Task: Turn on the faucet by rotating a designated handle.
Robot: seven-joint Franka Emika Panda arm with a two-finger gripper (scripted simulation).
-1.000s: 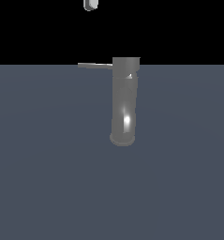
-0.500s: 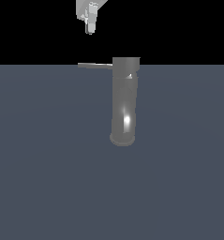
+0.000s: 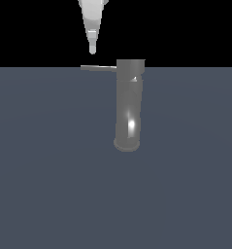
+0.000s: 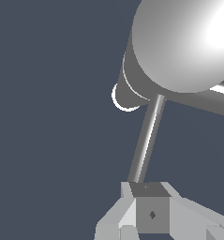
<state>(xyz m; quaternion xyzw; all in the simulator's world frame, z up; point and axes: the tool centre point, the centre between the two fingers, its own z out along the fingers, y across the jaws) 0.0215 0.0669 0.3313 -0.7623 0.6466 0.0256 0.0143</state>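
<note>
Faucet [image 3: 128, 104] upright, handle [image 3: 98, 68] projecting toward exterior view's left; gripper [image 3: 92, 49] positioned just above handle's free end, nothing held, finger spread indeterminable.

hand [image 3: 92, 48] above handle [image 3: 99, 68] tip, handle projecting from faucet [image 3: 129, 104] top

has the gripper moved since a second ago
Yes. In the exterior view the gripper has come down from the top edge and now hangs just above the outer end of the handle, which has not moved.
</note>
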